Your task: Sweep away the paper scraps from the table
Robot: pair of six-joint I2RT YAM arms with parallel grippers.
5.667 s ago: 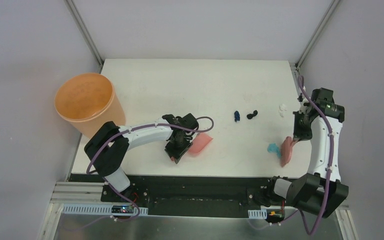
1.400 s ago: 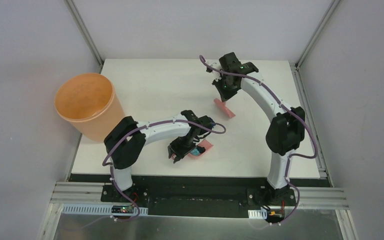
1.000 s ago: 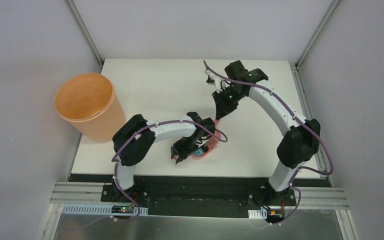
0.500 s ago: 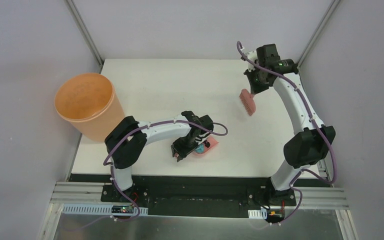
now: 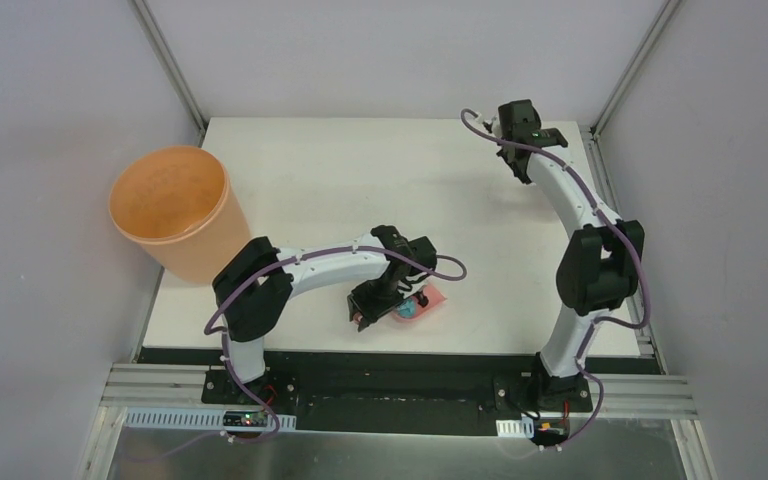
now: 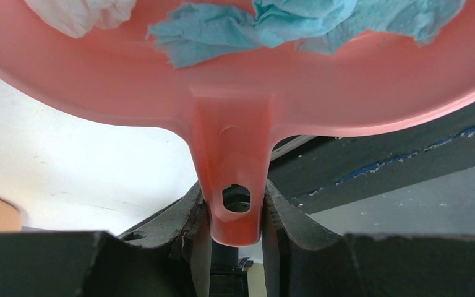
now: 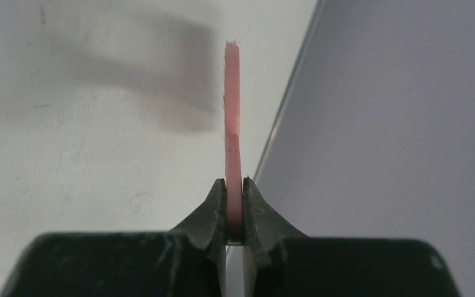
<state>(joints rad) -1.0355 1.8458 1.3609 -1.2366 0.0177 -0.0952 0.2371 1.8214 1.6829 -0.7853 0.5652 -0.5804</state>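
My left gripper is shut on the handle of the pink dustpan, near the front edge of the table. Paper scraps lie in the pan: a teal wad and a white one. No loose scraps show on the tabletop. My right gripper is raised over the far right corner, shut on the pink hand brush, which shows edge-on in the right wrist view. The arm hides the brush in the top view.
A big orange bucket stands on the table at its left edge. Metal frame posts rise at the far corners, with grey walls close behind and to the right. The black front rail runs just below the dustpan.
The right arm has carried the brush from the table's middle up to the far right corner. The left gripper has shifted the dustpan slightly right along the front edge.
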